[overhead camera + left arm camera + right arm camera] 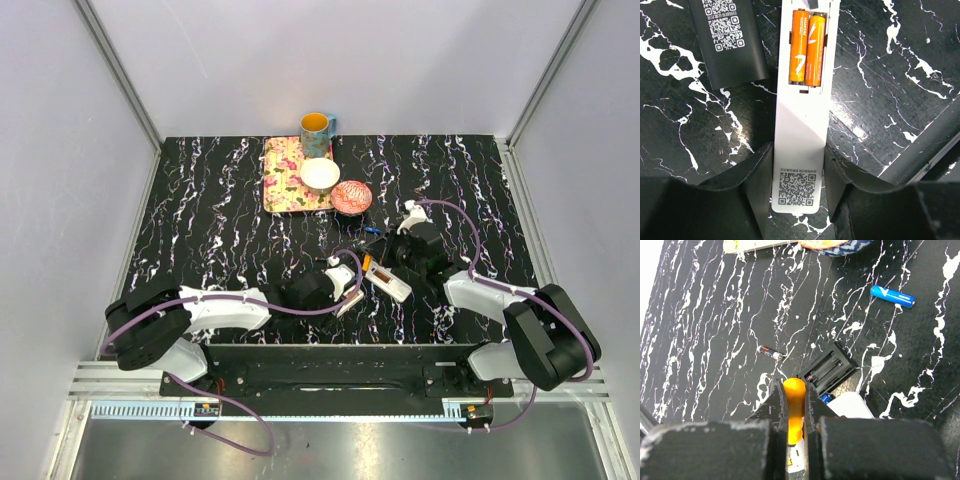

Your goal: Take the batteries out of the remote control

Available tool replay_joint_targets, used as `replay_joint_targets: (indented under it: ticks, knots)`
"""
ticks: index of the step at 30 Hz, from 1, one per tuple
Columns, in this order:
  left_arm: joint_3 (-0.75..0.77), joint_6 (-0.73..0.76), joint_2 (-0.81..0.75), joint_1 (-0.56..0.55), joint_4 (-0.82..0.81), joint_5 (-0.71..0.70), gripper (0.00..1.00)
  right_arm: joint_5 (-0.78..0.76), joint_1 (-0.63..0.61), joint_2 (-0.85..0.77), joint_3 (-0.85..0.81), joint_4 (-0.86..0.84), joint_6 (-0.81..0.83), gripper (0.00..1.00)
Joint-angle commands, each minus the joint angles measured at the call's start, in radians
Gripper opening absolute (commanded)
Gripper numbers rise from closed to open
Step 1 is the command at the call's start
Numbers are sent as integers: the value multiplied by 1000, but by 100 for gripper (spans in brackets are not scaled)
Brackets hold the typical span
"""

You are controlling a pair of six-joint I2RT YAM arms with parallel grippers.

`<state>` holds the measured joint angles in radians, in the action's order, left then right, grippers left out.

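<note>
Left gripper (800, 152): clamped on the near end of the white remote (802, 115), one finger (757, 172) against each long edge.
Black part (732, 45): flat and QR-labelled, lying on the marble-pattern table (685, 125) just left of the white remote and tilted away from it. Whether it is a cover or a second remote cannot be told.
White remote: lies back-up with the battery bay uncovered and a QR label at the gripped end.
Orange batteries (807, 47): two cells side by side, both seated in the open bay of the white remote.
Small dark battery (771, 352): loose on the table, left of the right gripper and apart from it.
Right gripper (794, 390): clenched on an orange-handled screwdriver (793, 415). Only the rounded handle shows, so the blade cannot be seen.
Black battery bay (829, 370): open, springs visible, no cells in its slots, just right of the right gripper's fingertips.
Blue battery (892, 296): loose on the table, well right of and beyond the black bay.
Patterned tray (283, 190): at the back of the table.
Mug (316, 126): teal outside and yellow inside, on the tray's back right corner.
White bowl (320, 175): on the tray's right edge.
Red patterned bowl (351, 196): on the table, just beside the tray's right corner.
</note>
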<state>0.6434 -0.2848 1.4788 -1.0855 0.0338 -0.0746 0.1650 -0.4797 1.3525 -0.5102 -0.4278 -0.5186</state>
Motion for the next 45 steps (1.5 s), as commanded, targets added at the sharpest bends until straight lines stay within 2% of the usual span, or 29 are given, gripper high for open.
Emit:
replay_joint_targets:
  ticks: [1,30,37,45]
  knots:
    - [-19,-13,5,-13,-29,62,42,-35,-14,-18,-2,12,35,0]
    - [-27,-22,9,-13,-57,62,38,-117,-86,-67,9,84,97,0]
    - [-22,-24,8,-13,-57,64,37,-205,-125,-24,-21,113,109,0]
    - [-24,-27,6,-13,-58,65,29,-183,-146,16,-22,77,65,0]
